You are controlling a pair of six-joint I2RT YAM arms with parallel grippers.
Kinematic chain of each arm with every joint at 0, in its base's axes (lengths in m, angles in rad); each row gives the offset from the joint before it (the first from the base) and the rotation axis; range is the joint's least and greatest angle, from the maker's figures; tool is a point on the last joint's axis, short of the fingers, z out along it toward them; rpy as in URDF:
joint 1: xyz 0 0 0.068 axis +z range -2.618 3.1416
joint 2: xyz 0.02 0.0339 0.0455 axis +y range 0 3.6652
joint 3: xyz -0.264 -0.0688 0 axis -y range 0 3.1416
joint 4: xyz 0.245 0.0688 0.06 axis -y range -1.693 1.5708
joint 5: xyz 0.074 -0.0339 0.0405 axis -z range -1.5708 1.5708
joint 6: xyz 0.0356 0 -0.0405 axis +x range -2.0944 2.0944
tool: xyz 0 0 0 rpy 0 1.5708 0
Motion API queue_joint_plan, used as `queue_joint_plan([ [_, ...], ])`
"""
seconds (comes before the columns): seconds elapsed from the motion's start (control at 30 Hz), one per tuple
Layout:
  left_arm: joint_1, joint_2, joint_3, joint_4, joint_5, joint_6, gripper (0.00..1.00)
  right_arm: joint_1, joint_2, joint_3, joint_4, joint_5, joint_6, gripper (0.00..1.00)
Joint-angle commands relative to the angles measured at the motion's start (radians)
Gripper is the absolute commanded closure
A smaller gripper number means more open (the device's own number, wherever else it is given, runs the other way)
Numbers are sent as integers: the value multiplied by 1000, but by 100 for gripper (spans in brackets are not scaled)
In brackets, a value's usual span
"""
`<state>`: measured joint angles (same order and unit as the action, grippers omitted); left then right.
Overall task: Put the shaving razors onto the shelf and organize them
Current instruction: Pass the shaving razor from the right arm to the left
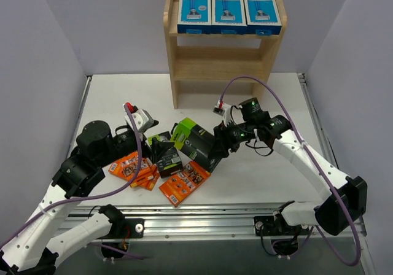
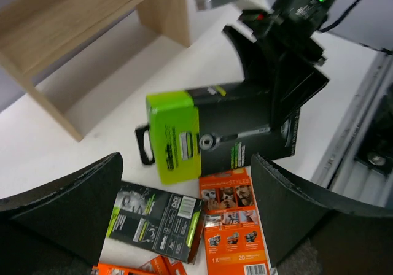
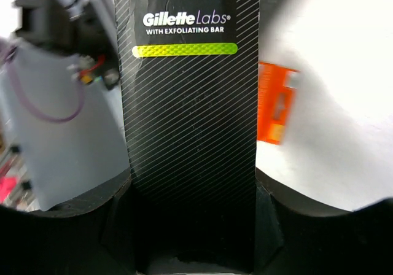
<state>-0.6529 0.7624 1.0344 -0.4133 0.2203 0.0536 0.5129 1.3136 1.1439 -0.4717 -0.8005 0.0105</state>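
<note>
One black-and-lime box (image 1: 198,141) sits clamped between the right fingers (image 3: 319,232), well in front of the shelf (image 1: 174,54), long axis running straight out from the grip; left fingers (image 2: 67,207) gape wide, holding nothing, slightly farther from the shelf; its two lower tiers offer room, bare desk (image 1: 270,103) lying before it.

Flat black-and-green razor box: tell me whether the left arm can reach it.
Probably yes: the left end effector is open, facing the flat black-and-green razor box, which lies uncovered, with orange packs and the right gripper's box beside it.
</note>
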Motion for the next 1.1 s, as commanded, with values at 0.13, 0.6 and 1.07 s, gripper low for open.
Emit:
queue_joint_plan([
  [0.13,-1,130,286,-261,226,133,6,91,-118,-26,16,-267,-63,100],
  [0.6,-5,402,486,-455,510,215,5,173,-231,-65,27,-318,-76,100],
  [1.07,-129,477,454,-591,599,232,5,234,-240,-62,7,-263,-104,100],
])
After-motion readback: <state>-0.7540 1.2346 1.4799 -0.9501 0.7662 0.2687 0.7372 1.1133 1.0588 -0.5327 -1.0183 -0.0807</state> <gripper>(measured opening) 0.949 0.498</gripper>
